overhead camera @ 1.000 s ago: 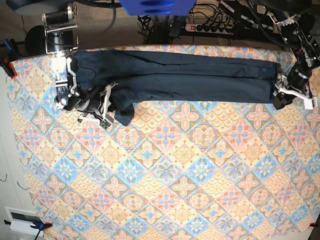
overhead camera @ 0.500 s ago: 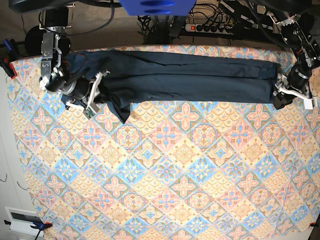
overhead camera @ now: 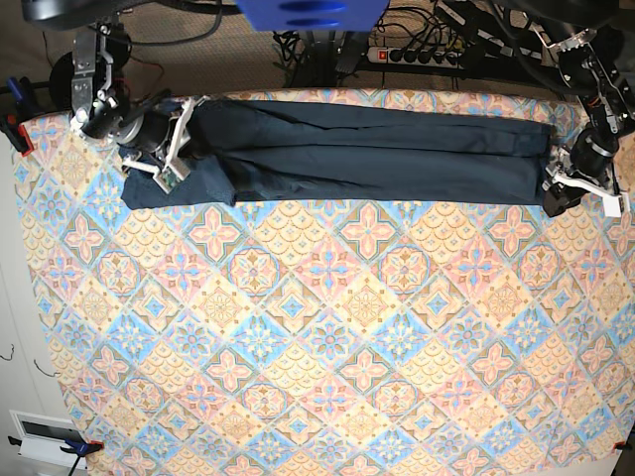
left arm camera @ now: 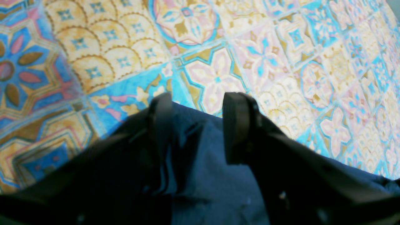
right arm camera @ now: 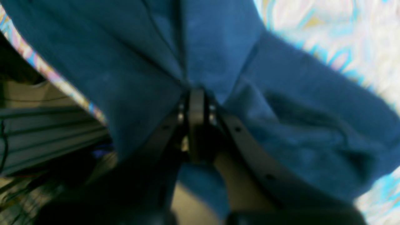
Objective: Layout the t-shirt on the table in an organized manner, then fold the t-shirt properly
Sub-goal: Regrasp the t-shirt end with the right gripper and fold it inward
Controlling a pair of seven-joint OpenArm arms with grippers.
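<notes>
The dark navy t-shirt [overhead camera: 377, 149] lies as a long narrow band along the far edge of the patterned table [overhead camera: 327, 327]. My right gripper [overhead camera: 174, 149] is at the band's left end. In the right wrist view its jaws [right arm camera: 196, 97] are shut on the t-shirt [right arm camera: 131, 62], and fabric drapes over them. My left gripper [overhead camera: 549, 193] sits at the band's right end. In the left wrist view its two fingers [left arm camera: 239, 125] stand apart over the t-shirt's edge [left arm camera: 206, 175], with fabric lying between them on the table [left arm camera: 281, 62].
A power strip with cables [overhead camera: 417, 55] lies behind the far edge. A red clamp [overhead camera: 20, 134] grips the table's left edge. A white box [overhead camera: 45, 436] sits off the near left corner. The table's far edge [right arm camera: 78, 97] is close to the right gripper.
My right gripper has carried the shirt's left end toward the far left corner. The flap that hung toward the table's middle is now drawn into the band. The left arm has not moved.
</notes>
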